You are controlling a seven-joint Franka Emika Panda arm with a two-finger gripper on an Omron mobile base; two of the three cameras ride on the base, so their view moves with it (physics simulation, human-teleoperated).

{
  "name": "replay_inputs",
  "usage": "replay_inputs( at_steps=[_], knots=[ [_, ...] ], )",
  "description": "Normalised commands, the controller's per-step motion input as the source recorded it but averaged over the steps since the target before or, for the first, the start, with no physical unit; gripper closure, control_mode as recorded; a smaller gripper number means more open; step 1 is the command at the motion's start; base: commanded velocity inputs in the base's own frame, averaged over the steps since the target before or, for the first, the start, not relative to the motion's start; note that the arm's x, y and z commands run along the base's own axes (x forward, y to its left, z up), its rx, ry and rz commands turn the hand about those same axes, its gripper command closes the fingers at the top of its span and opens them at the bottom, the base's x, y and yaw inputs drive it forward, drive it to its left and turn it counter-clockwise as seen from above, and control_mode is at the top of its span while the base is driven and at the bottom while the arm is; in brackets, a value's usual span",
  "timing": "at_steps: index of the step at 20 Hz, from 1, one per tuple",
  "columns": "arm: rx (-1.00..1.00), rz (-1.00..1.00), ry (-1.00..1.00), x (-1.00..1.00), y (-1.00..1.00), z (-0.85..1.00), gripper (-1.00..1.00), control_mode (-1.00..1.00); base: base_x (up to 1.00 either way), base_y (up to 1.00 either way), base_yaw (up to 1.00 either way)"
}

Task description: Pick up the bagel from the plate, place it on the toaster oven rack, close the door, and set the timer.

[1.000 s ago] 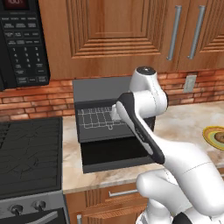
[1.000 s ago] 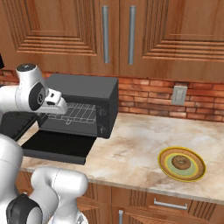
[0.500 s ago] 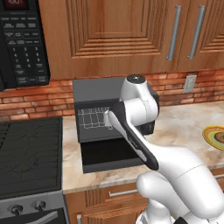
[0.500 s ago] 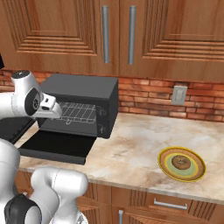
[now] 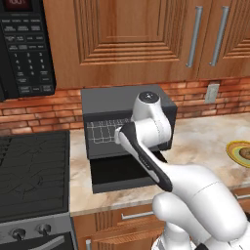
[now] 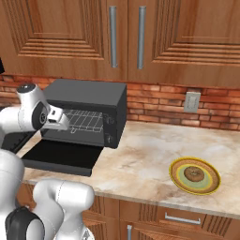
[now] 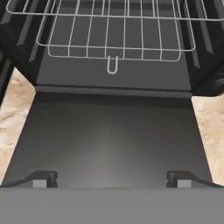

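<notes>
While the door hangs open, no writing is legible.

We saw the bagel on the plate, well right of the oven; the rack sat inside, behind the lowered door.

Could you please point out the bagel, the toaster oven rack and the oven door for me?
bagel (image 6: 193, 174): right base view, on its golden-brown ring.
toaster oven rack (image 7: 116, 39): hand view, middle of the wire grid.
door (image 7: 109, 140): hand view, centre of the folded-down panel.
</notes>
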Motion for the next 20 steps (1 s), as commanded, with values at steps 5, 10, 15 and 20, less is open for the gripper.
replay_inputs(
  at_steps=[5,10,15,20],
  knots=[
    [0.0,-0.02,-0.01,0.33,0.0,-0.22,-1.0,-1.0,0.0,0.0,0.0],
    [0.0,0.0,-0.01,0.29,0.0,-0.24,-1.0,-1.0,0.0,0.0,0.0],
    [0.0,0.0,0.0,0.45,0.0,-0.32,-1.0,-1.0,0.0,0.0,0.0],
    [0.0,0.0,0.0,0.48,0.0,-0.33,-1.0,-1.0,0.0,0.0,0.0]
  ],
)
